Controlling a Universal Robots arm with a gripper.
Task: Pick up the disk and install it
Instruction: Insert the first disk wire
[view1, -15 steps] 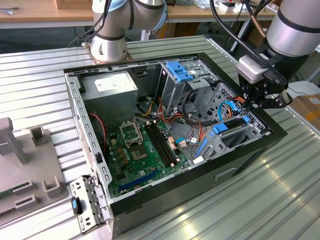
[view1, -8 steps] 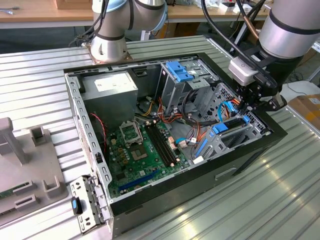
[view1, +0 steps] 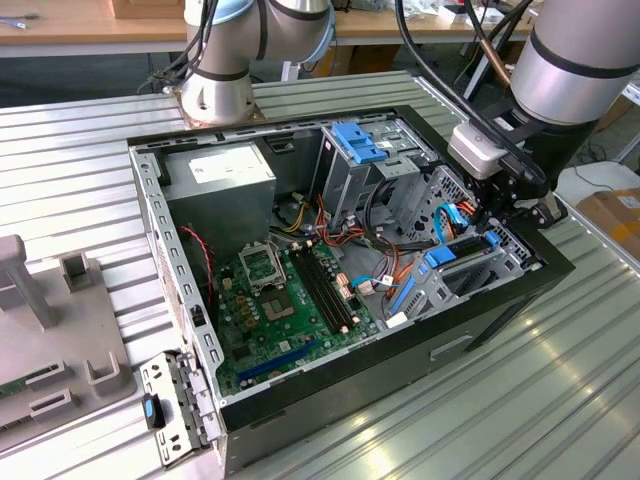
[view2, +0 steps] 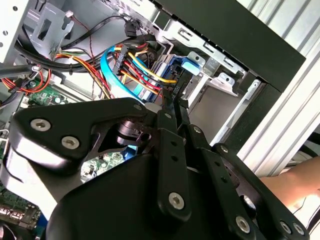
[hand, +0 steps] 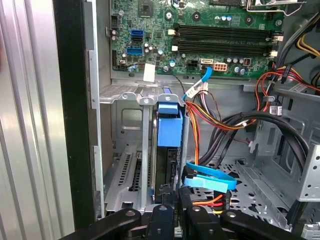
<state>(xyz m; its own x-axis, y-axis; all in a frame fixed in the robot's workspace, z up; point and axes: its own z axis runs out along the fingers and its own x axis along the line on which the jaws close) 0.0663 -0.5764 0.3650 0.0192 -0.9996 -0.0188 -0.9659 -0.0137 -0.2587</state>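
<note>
Blue plastic marks the disk (hand: 169, 131), standing on edge in a narrow slot of the lower drive bay (hand: 131, 165) at the case corner; in the exterior view its blue rail (view1: 441, 256) shows just below the gripper (view1: 497, 215). Looking along the gripper (hand: 176, 200) in the first wrist view, the 2 black fingers (hand: 161, 212) sit close together at the disk's near end, though I cannot tell whether they pinch it. Crowding in beside it: a flat blue data cable (hand: 210, 181) and a bundle of red, yellow and orange wires (view2: 142, 67), right against the slot. Metal bay walls hem the disk on both sides, and the black case edge (hand: 72, 115) runs just beyond, so room is tight. Further in lie the green motherboard (view1: 285, 300), a grey power supply (view1: 220, 190) and a tall drive cage with a blue bracket (view1: 357, 143). All of it rests on a ribbed metal table (view1: 520, 400), with wooden benches (view1: 90, 25) behind.
</note>
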